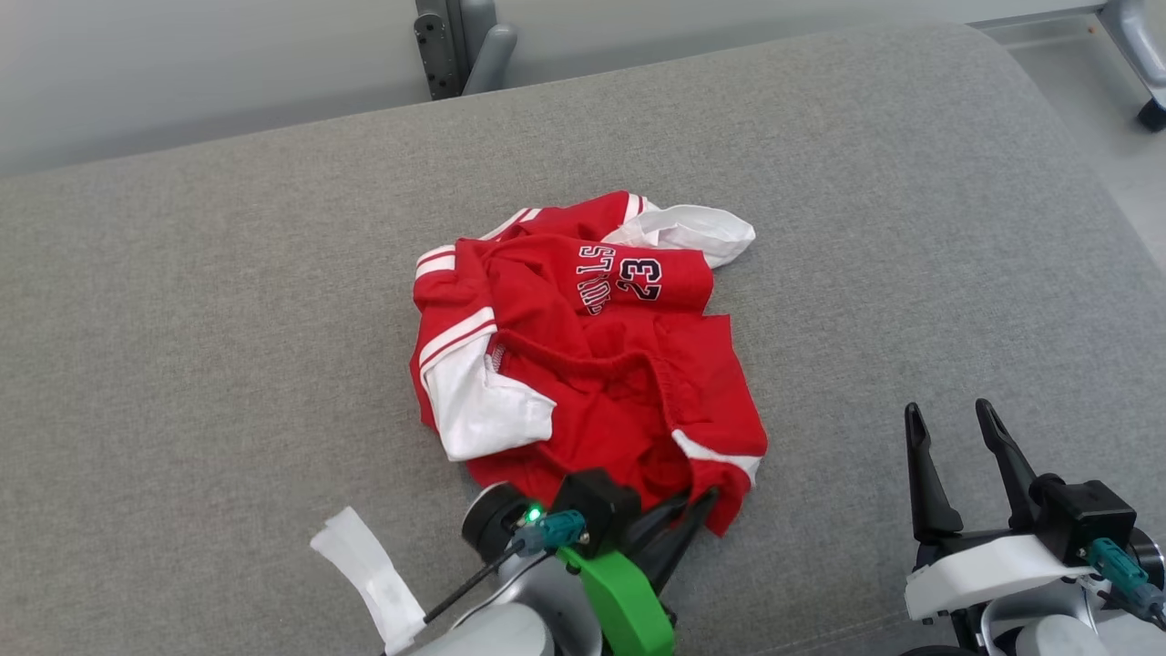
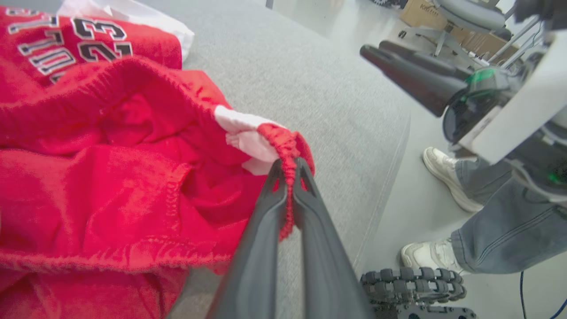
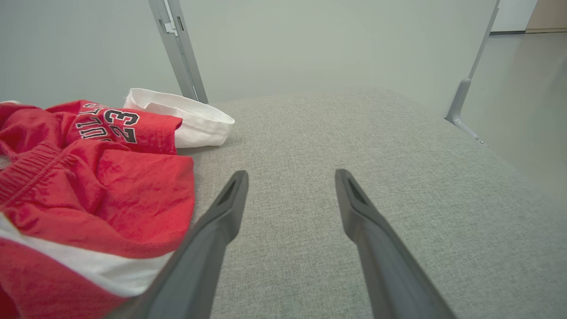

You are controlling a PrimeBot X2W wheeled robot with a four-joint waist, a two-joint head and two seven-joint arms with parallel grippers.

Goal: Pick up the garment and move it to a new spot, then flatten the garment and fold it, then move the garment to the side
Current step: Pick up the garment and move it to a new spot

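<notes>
The garment is a crumpled red and white piece printed with "23", lying in a heap in the middle of the grey cushioned surface. My left gripper is at the heap's near right corner, shut on a red hem edge of the garment; in the left wrist view the cloth is pinched between the two dark fingers. My right gripper stands open to the right of the garment, apart from it, with only bare grey fabric between its fingers.
A white tag hangs off my left arm at the lower left. The cushion's right edge drops to the floor, where a person's legs in jeans and white shoes stand. A metal post rises behind the surface.
</notes>
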